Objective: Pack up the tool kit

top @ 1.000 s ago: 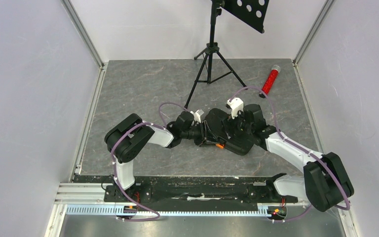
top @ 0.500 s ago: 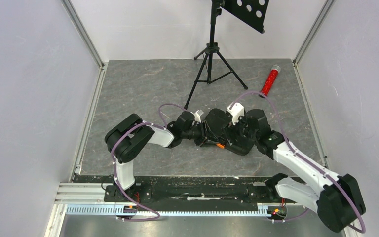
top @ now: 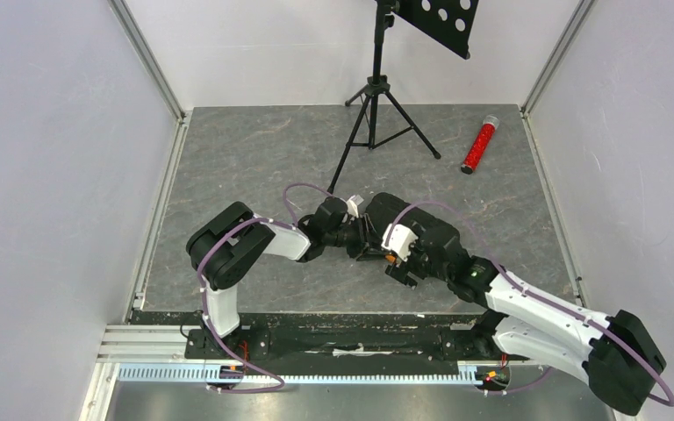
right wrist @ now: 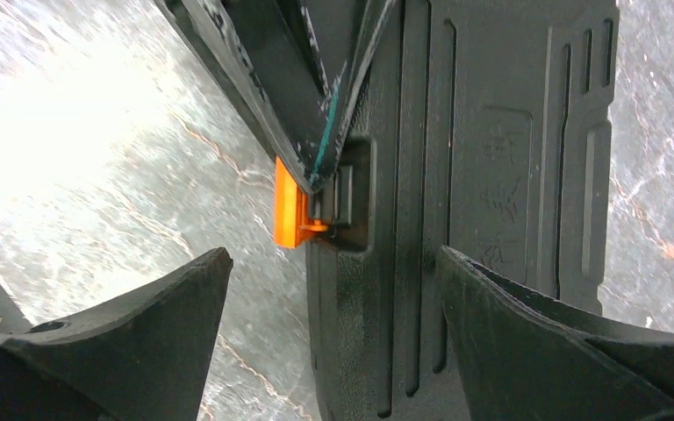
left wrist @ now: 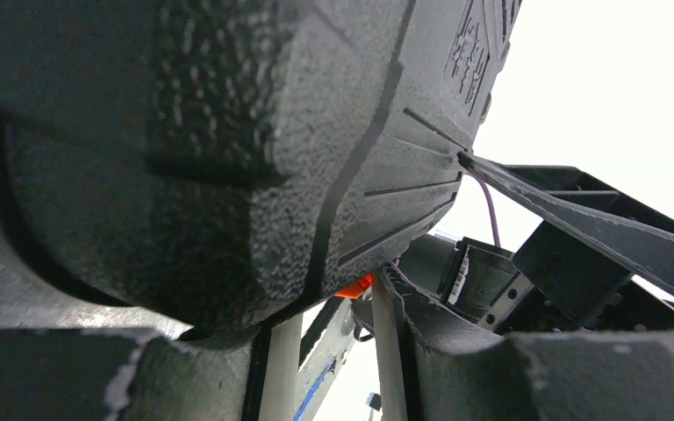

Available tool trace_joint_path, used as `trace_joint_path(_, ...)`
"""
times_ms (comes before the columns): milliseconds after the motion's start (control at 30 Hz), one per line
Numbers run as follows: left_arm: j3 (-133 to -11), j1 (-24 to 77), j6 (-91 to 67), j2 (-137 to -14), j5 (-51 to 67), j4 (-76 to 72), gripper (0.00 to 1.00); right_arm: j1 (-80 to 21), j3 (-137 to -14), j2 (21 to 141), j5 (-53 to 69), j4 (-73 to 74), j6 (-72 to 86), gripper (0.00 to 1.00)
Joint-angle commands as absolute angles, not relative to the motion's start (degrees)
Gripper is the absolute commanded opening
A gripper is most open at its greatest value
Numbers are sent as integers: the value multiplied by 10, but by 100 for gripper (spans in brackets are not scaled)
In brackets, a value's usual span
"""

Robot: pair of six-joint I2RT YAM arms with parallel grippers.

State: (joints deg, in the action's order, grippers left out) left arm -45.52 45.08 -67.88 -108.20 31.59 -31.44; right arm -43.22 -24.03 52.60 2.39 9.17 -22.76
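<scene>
The tool kit (top: 434, 235), a black ribbed clamshell case, lies shut on the grey table with its orange latch (top: 392, 258) on the front-left edge. My left gripper (top: 366, 239) reaches in from the left, its fingertips pressed on the case's left end; in the left wrist view the textured case (left wrist: 228, 132) fills the frame above the left gripper (left wrist: 316, 316). My right gripper (top: 402, 263) hangs open over the latch edge. In the right wrist view the right gripper (right wrist: 333, 254) straddles that edge, one finger over the table, the other over the lid (right wrist: 491, 132), just below the latch (right wrist: 288, 203).
A black tripod stand (top: 373, 114) rises behind the case, its legs reaching close to the left gripper. A red glittery tube (top: 479, 145) lies at the back right. White walls close in both sides, and the arms' mounting rail (top: 333, 338) runs along the near edge.
My right arm has swung from over the case's top down to its front-left edge by the latch, its jaws widening. The left gripper and the case have stayed put.
</scene>
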Motion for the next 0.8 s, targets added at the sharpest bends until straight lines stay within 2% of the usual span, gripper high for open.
trace_joint_path(0,-486,454,-689,-1074,317,-337,39,-455,-227,537,-61,52,-264,91)
trace_joint_path(233,-490,454,-691,-1075,318,-334,39,-482,-175,539,-137,-44,-253,89)
trace_joint_path(333,-491,454,-693,-1075,318,-334,39,-493,-159,546,-186,-74,-245,86)
trace_joint_path(467,-494,454,-695,-1078,321,-333,39,-497,-152,567,-242,-87,-237,72)
trace_joint_path(600,-498,454,-697,-1078,324,-334,39,-496,-154,581,-230,-89,-222,55)
trace_joint_path(633,-498,454,-697,-1077,324,-335,39,-496,-155,584,-222,-90,-218,49)
trace_joint_path(700,-500,454,-697,-1075,324,-335,39,-495,-156,591,-215,-89,-206,28)
trace_joint_path(767,-500,454,-696,-1074,326,-336,39,-490,-155,590,-204,-87,-196,18)
